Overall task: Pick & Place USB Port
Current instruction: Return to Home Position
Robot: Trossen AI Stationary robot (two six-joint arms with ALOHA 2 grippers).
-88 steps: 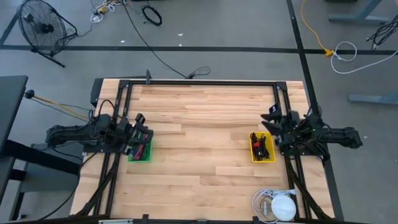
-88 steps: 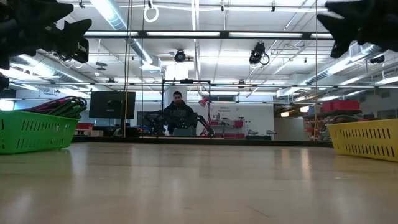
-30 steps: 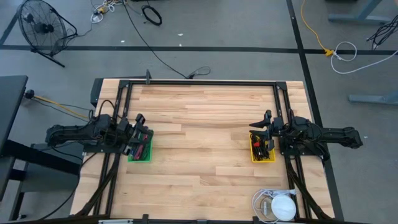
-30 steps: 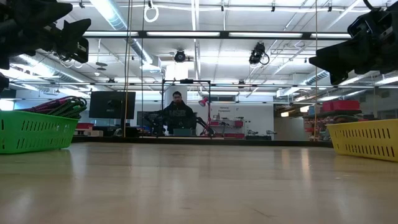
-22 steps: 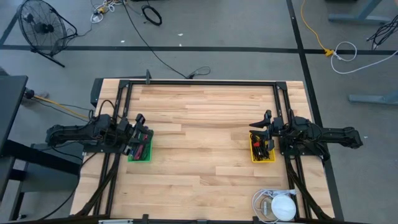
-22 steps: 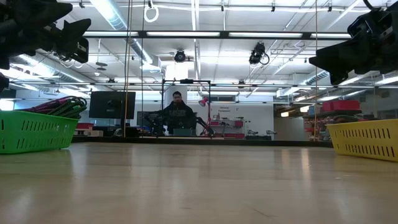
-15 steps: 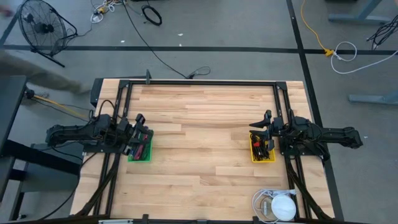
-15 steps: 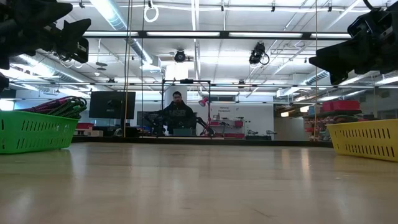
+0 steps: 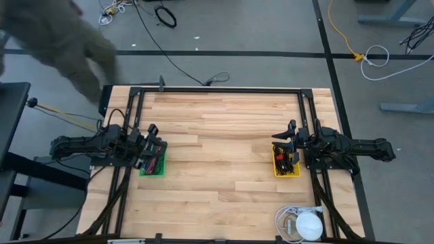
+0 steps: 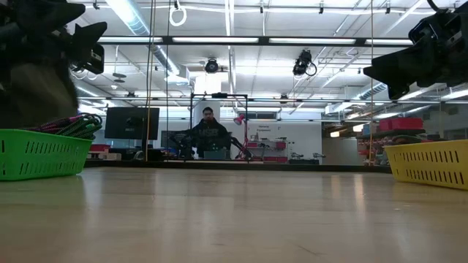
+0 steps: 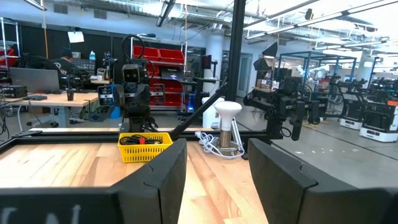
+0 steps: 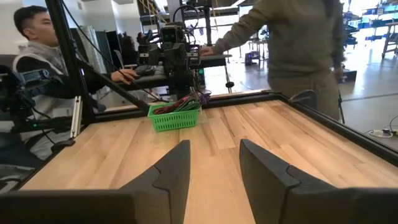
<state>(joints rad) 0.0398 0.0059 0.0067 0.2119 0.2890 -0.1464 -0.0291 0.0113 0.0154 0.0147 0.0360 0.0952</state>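
Cables (image 12: 181, 102), coloured and black, fill the green plastic bin (image 10: 40, 153) at the wooden table's (image 9: 224, 156) left edge. Black adaptors (image 9: 286, 163) sit in the yellow bin (image 10: 431, 164) at the right edge. The left gripper (image 11: 214, 155) and right gripper (image 12: 214, 155) hover by them, fingers spread.

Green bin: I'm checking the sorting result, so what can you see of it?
The green bin is a rectangular basket, plastic by its look, with slotted walls. It stands upright on the left side of the wooden table, holding a heap of dark and pink cables that rises above its rim. The left gripper hangs above it, apart.
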